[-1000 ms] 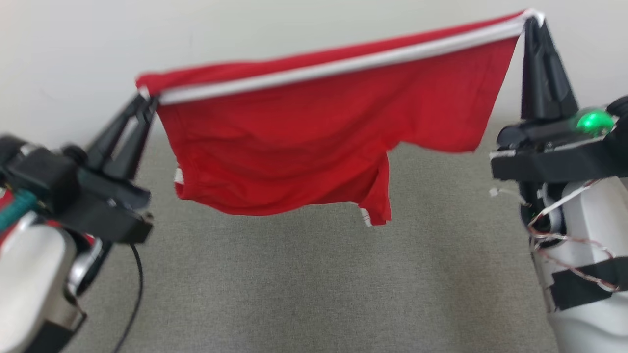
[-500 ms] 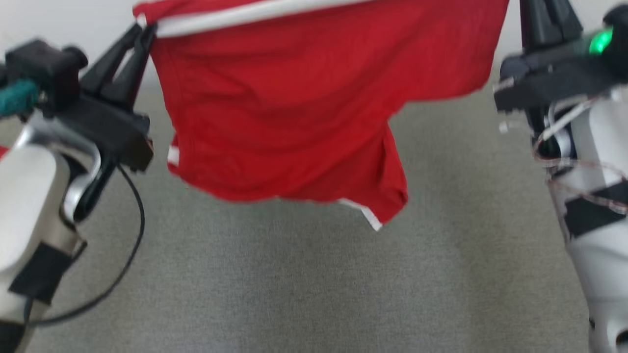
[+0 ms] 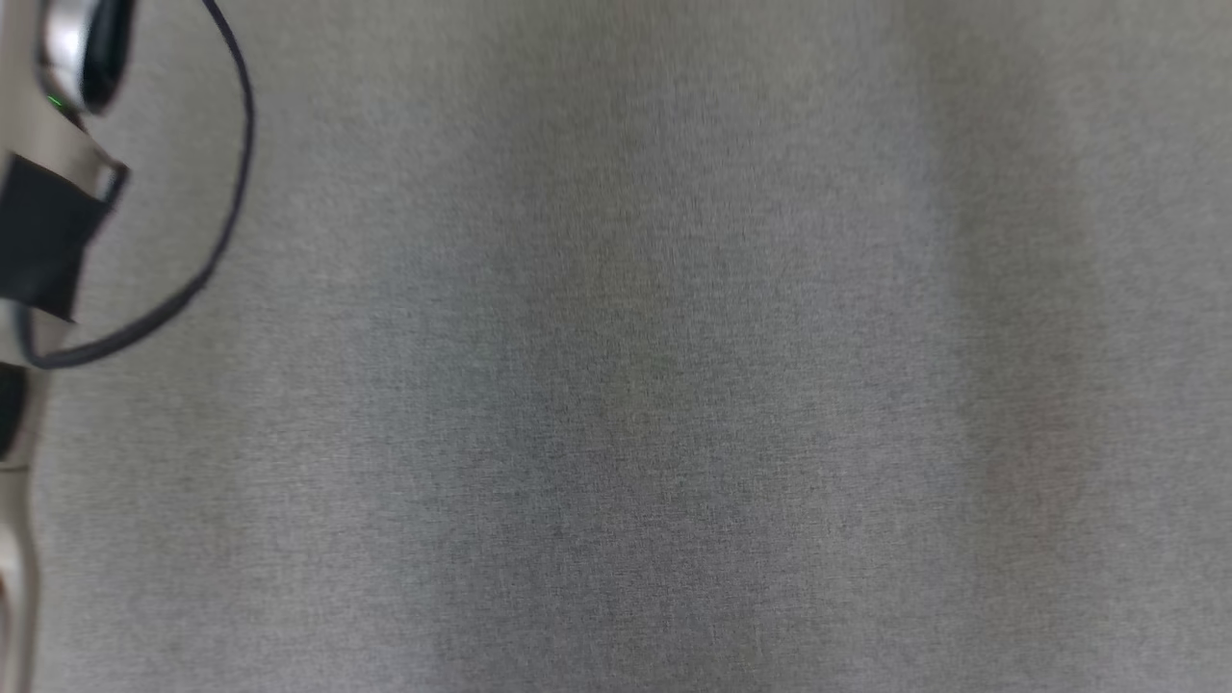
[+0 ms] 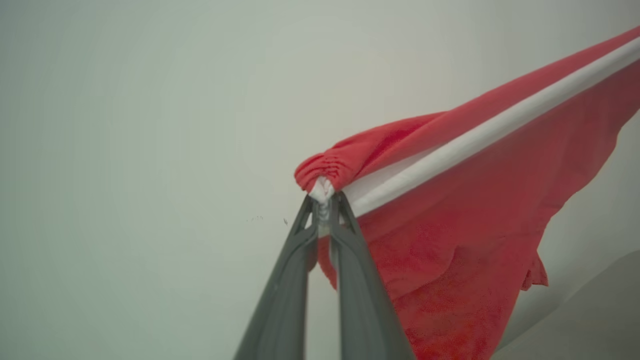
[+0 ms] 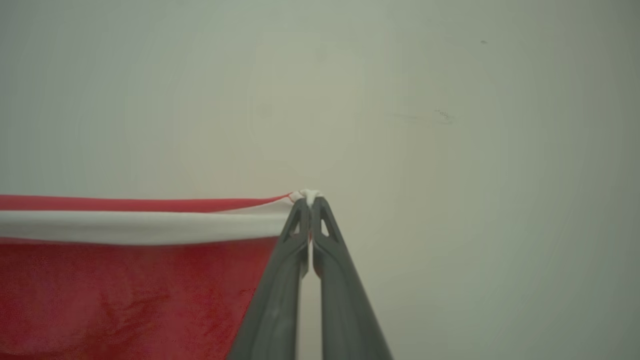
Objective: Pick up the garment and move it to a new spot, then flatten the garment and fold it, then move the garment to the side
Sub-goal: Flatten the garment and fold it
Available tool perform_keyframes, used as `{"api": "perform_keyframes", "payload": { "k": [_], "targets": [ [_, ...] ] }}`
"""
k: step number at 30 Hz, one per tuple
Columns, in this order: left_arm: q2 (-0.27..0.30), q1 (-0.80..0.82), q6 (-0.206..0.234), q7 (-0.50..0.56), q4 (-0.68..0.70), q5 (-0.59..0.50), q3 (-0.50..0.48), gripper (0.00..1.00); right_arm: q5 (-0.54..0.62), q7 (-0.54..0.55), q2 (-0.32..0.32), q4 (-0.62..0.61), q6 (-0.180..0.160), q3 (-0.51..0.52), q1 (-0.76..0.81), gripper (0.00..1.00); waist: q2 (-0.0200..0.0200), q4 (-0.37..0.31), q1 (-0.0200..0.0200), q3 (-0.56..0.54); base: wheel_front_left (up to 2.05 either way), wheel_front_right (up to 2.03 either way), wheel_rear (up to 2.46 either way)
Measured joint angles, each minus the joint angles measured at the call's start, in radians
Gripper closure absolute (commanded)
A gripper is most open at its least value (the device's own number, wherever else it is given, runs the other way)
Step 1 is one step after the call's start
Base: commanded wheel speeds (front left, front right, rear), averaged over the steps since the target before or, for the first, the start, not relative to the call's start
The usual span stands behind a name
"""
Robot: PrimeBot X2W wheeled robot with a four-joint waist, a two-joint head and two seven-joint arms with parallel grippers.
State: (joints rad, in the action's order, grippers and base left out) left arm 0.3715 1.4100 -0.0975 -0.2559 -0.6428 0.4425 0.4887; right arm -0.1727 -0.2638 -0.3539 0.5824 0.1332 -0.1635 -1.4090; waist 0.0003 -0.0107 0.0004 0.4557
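Note:
The garment (image 4: 465,210) is red cloth with a white band along its top edge, and it hangs in the air in front of a pale wall. In the left wrist view my left gripper (image 4: 324,202) is shut on its bunched corner, with the cloth stretching away to the right. In the right wrist view the garment (image 5: 125,280) spreads to the left below its taut white band. My right gripper (image 5: 310,200) is shut on that other top corner.
The head view looks straight down on the grey table top. A pale forearm with a black strap (image 3: 38,231) and a looping black cable (image 3: 231,173) run along the left edge. A strip of the grey table top shows at the left wrist view's lower right.
The head camera has tilted down, so the garment and both grippers have passed out of the top of its view. Before that the cloth hung stretched between the two shut grippers.

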Motion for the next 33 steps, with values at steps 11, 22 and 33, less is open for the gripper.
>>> {"api": "perform_keyframes", "payload": {
  "k": [11,22,33],
  "targets": [
    [-0.127,-0.523,-0.013,-0.007,0.048,-0.012,-0.138,1.0,-0.091,0.0,0.022,-0.138,0.001,0.059,0.579,1.0,-0.0001,-0.009,-0.0004,0.027,0.0,0.0,0.0],
    [-0.279,-0.984,-0.033,-0.007,0.08,-0.044,-0.382,1.0,-0.109,0.001,0.137,-0.177,0.005,0.116,1.03,1.0,-0.0003,-0.015,-0.0007,-0.111,0.0,0.0,0.0],
    [-0.314,-1.224,-0.042,-0.007,0.081,-0.061,-0.397,1.0,-0.07,0.003,0.207,-0.167,0.006,0.156,1.268,1.0,-0.0004,-0.036,-0.0008,-0.288,0.0,0.0,0.0]
  ]
}}
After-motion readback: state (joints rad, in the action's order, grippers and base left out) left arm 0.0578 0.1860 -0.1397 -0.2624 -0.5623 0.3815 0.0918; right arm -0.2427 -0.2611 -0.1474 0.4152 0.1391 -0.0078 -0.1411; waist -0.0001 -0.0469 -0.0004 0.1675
